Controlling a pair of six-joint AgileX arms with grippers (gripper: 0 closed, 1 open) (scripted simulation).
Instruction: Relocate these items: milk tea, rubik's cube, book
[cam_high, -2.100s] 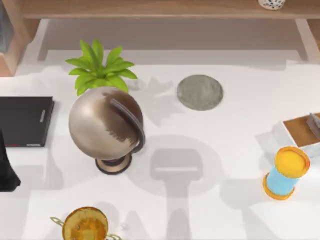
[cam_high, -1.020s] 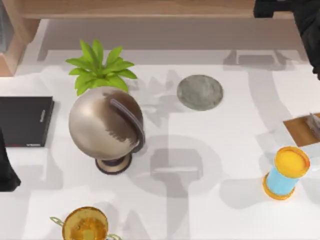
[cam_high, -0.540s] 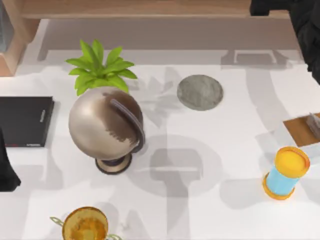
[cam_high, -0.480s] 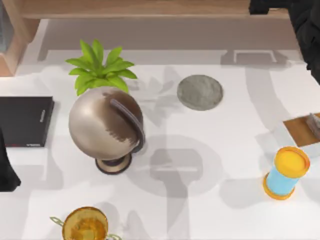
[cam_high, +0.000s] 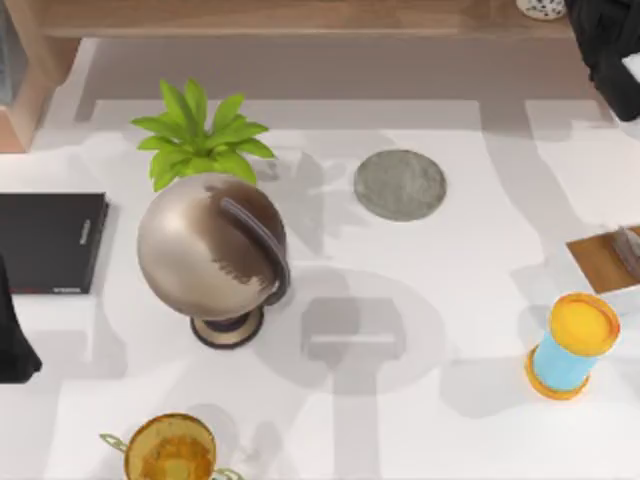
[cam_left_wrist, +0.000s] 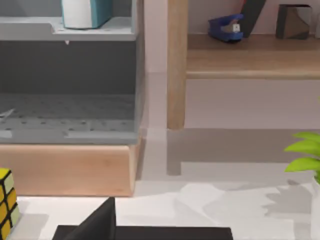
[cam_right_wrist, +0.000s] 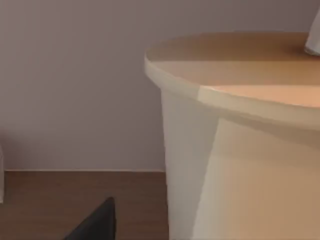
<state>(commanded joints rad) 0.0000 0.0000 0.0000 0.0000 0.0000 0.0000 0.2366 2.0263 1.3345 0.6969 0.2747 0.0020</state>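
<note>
The milk tea (cam_right_wrist: 240, 150) stands on a wooden shelf, a peach-beige cup with a tan-orange lid and a white straw, very close in the right wrist view. Its pearl-speckled base (cam_high: 545, 8) shows on the back shelf in the top view. My right arm (cam_high: 605, 40) hangs beside it at the top right corner, and one dark finger (cam_right_wrist: 95, 222) shows apart from the cup. The rubik's cube (cam_left_wrist: 5, 207) sits on the table at the far left. The book (cam_left_wrist: 82, 12), light blue with white pages, stands on a grey shelf. My left arm (cam_high: 12, 335) is parked at the left edge.
A bronze globe (cam_high: 212, 250) and a green plant (cam_high: 200, 135) stand left of centre, with a grey round coaster (cam_high: 400, 184) behind. A black slab (cam_high: 50, 242) lies at the left. A blue cylinder with yellow ends (cam_high: 572, 345), a wooden piece (cam_high: 605, 258) and a gold trophy (cam_high: 170, 450) are near the edges.
My right arm has shifted rightward along the back shelf, uncovering the cup's speckled base. Its shadows moved across the table. The other objects and the left arm stayed put.
</note>
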